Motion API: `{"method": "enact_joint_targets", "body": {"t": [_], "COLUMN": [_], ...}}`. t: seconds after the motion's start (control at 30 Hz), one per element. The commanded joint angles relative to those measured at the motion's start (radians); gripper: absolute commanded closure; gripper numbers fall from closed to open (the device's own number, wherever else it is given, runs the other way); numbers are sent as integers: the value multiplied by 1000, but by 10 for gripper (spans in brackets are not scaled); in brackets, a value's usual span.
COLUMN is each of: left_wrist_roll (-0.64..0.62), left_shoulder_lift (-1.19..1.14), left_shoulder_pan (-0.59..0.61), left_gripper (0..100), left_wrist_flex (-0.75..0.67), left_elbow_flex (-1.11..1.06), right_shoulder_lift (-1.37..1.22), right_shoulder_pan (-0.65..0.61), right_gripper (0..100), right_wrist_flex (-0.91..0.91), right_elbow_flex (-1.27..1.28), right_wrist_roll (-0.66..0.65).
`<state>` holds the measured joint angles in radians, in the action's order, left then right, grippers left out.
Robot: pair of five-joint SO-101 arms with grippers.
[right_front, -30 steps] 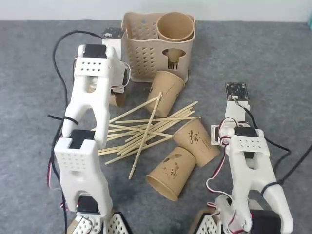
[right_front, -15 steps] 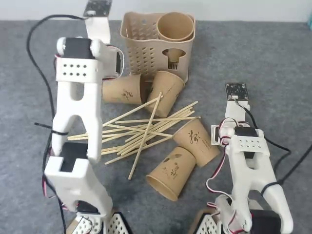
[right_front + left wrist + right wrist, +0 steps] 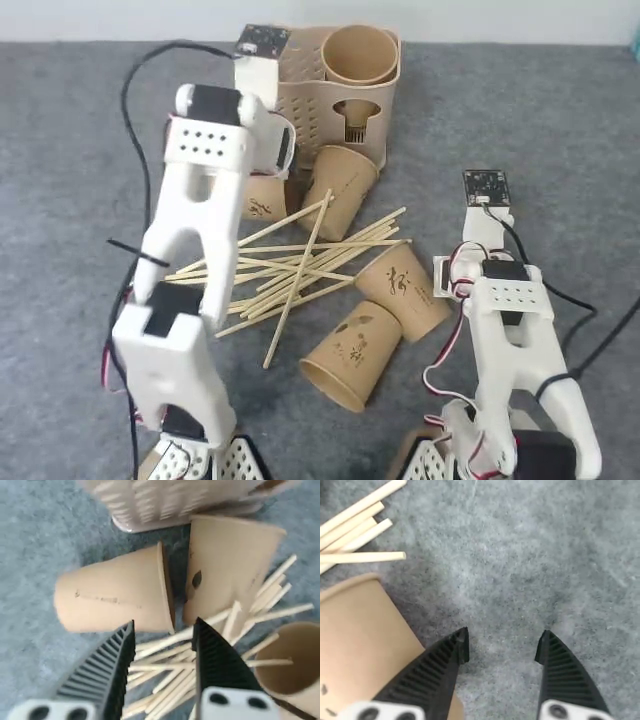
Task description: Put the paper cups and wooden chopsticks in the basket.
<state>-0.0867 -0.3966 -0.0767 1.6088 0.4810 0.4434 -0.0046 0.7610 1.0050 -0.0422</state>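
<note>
Left hand point(image 3: 163, 625) is spread and empty, above the wooden chopsticks point(image 3: 165, 672), just beside a paper cup point(image 3: 112, 597) lying on its side near the basket point(image 3: 170, 500). Right hand point(image 3: 504, 632) is spread too, empty, over the grey desk point(image 3: 530, 555) beside another cup point(image 3: 360, 630). 1 upright cup point(image 3: 360, 55) stands in the basket; 4 lie on the desk.

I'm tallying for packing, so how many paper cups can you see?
5: one cup upright in the basket; one on its side partly under the left arm; one just before the basket; two on their sides by the chopsticks. Others may be hidden.
</note>
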Motion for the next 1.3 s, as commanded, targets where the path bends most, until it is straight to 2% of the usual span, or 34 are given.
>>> {"method": "enact_joint_targets", "body": {"t": [0.0,0.43,0.5,0.63,0.87,1.1,1.27], "left_wrist_roll": [-18,-14,-11,55,77,71,-23], "left_shoulder_lift": [-25,-199,-207,-229,-265,-117,107], "left_shoulder_pan": [-11,-9,-2,12,60,51,54], "left_gripper": [808,814,839,1000,987,988,988], "left_wrist_flex": [-35,-84,-84,-91,-91,5,83], "left_elbow_flex": [8,10,8,7,8,10,10], "right_shoulder_lift": [-4,-4,-4,-4,-4,-4,-4], "right_shoulder_pan": [2,2,2,2,2,2,2], "right_gripper": [768,768,768,768,768,768,768], "right_wrist_flex": [-21,-22,-31,-35,-35,-35,-35], "right_elbow_flex": [-18,-18,-18,-18,-18,-18,-18], "right_wrist_roll": [-15,-15,-15,-15,-15,-15,-15]}}
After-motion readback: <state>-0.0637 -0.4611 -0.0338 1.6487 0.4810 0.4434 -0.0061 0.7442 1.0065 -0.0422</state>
